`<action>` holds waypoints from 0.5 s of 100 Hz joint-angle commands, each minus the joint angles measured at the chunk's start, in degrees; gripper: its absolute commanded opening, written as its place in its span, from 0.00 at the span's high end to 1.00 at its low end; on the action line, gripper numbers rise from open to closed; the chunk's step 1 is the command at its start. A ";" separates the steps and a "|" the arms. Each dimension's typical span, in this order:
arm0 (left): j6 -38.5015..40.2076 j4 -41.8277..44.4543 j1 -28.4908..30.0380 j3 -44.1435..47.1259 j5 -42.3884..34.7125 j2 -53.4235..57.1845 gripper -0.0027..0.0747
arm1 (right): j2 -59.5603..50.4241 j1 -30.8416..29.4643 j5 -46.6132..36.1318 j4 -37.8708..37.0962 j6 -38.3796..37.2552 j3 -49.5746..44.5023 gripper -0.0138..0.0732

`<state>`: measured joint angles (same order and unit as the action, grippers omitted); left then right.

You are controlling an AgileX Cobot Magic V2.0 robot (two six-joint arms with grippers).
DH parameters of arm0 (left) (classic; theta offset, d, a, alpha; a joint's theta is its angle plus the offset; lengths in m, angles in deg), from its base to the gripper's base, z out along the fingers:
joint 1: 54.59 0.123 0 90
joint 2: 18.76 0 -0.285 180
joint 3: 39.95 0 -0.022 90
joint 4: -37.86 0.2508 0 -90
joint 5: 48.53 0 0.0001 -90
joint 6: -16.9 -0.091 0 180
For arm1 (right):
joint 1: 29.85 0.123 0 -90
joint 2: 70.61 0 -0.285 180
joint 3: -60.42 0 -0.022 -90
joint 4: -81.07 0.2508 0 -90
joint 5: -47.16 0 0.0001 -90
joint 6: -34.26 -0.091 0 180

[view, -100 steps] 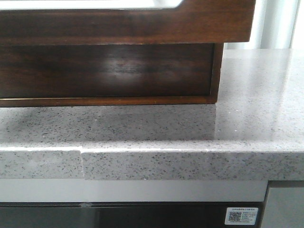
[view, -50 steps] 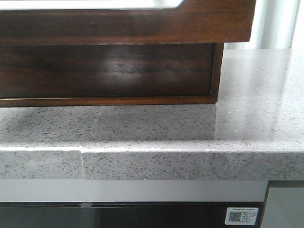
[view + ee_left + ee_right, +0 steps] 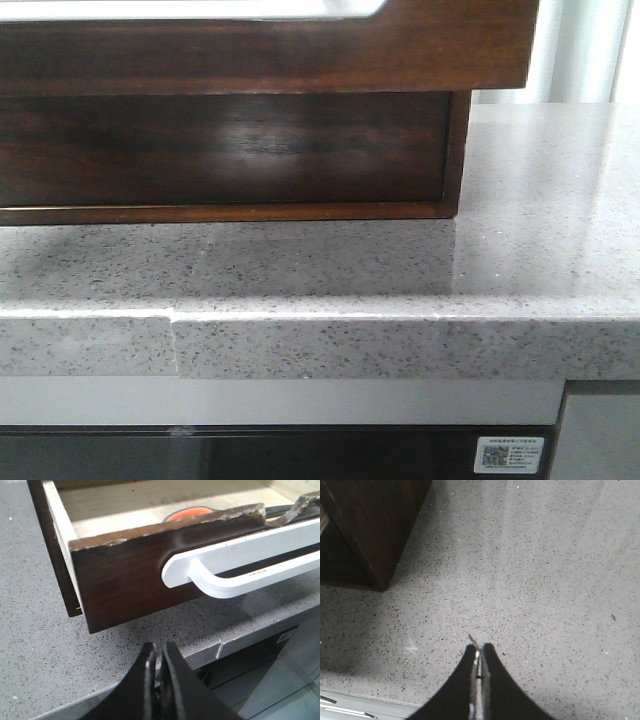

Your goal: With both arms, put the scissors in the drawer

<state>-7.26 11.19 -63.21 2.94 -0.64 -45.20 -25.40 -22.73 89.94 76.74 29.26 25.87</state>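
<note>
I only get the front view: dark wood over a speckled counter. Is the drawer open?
Observer: Yes. The left wrist view shows the drawer pulled out, with its pale inside exposed.
Operator: Anything inside?
Observer: An orange thing peeks up just behind the front panel. Too little shows to say it is the scissors.
Operator: Where are the fingers?
Observer: The left fingers are shut and empty, in front of the drawer by the counter's edge. The right fingers are shut over the counter.
</note>
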 commanded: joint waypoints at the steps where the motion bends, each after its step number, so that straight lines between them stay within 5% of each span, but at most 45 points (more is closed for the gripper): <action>1: 0.05 -1.59 -0.46 -1.68 -4.26 -0.65 0.99 | -0.03 -0.29 -4.04 -1.05 0.05 1.28 0.92; 50: 0.21 2.49 -0.16 -0.25 -7.60 0.70 0.99 | -0.03 -0.29 -4.04 -1.05 0.05 1.28 0.92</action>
<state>-7.26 12.85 -63.21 3.07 -1.36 -44.81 -25.40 -22.73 89.94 76.63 29.17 25.87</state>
